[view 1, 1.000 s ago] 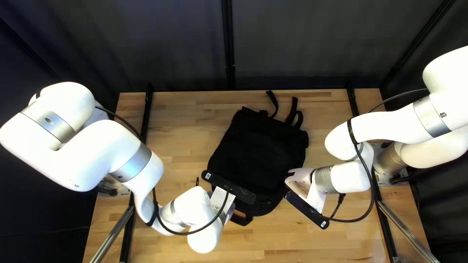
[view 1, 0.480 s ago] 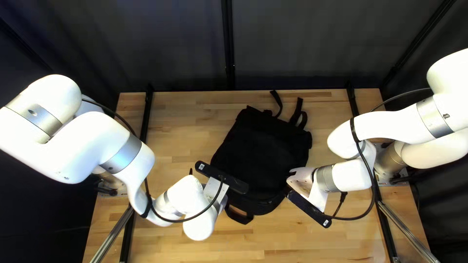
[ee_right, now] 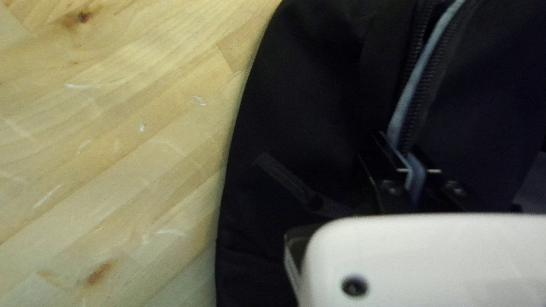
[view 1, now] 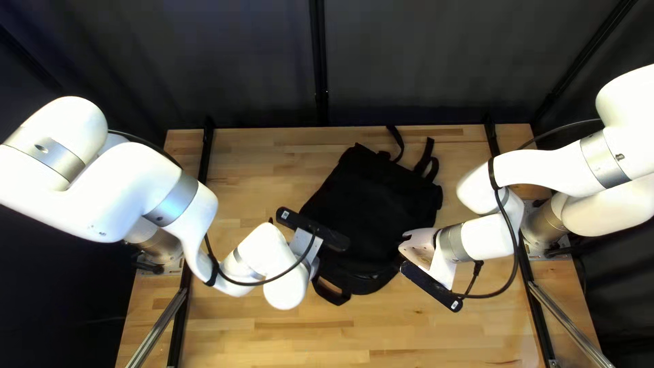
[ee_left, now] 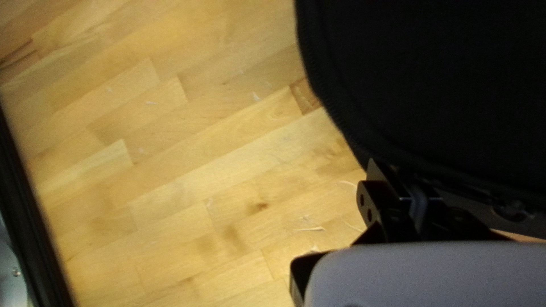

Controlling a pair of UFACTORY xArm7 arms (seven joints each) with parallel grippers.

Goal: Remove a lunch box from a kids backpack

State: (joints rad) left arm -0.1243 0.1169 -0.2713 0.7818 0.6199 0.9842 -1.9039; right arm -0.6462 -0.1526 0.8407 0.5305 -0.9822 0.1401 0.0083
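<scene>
Right pincer (view 1: 406, 249), wooden table (view 1: 259, 174), dark curtain (view 1: 225, 61).

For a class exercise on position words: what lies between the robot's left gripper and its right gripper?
The near end of the backpack, as the top left view shows, with the left gripper and right gripper at opposite sides.

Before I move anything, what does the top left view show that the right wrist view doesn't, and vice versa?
Only the top left view shows the dark curtain, the table's far edge, the left arm's base and the loose straps at the backpack's far end.
Only the right wrist view shows the zipper's teeth and pale edging clearly.
Both share the backpack and wooden table.
</scene>
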